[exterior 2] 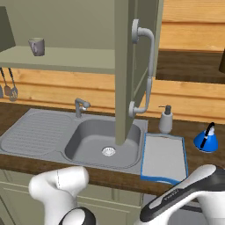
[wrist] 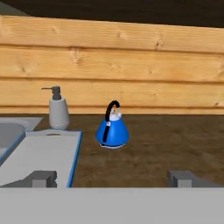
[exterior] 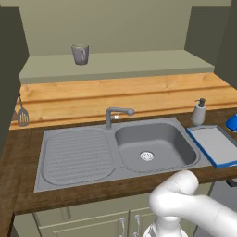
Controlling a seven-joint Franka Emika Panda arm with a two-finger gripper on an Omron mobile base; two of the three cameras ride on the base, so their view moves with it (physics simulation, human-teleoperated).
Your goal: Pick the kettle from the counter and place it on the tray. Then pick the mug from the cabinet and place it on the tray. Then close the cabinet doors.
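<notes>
The kettle [wrist: 112, 129] stands upright on the table [wrist: 175, 144], just beside the tray [wrist: 39, 155] at its 3 o'clock; a soap bottle [wrist: 58, 108] sits at the kettle's 10 o'clock; my fingers [wrist: 113, 178] hang spread wide, holding nothing; the mug [exterior: 80, 53] rests on the cabinet [exterior: 115, 65] shelf.

Grey mug [exterior: 80, 53] stood on cabinet [exterior: 115, 65] shelf above sink [exterior: 152, 146]; tray [exterior: 214, 145] lay right of basin, soap bottle [exterior: 199, 112] behind it, kettle [exterior: 232, 122] at edge.
</notes>
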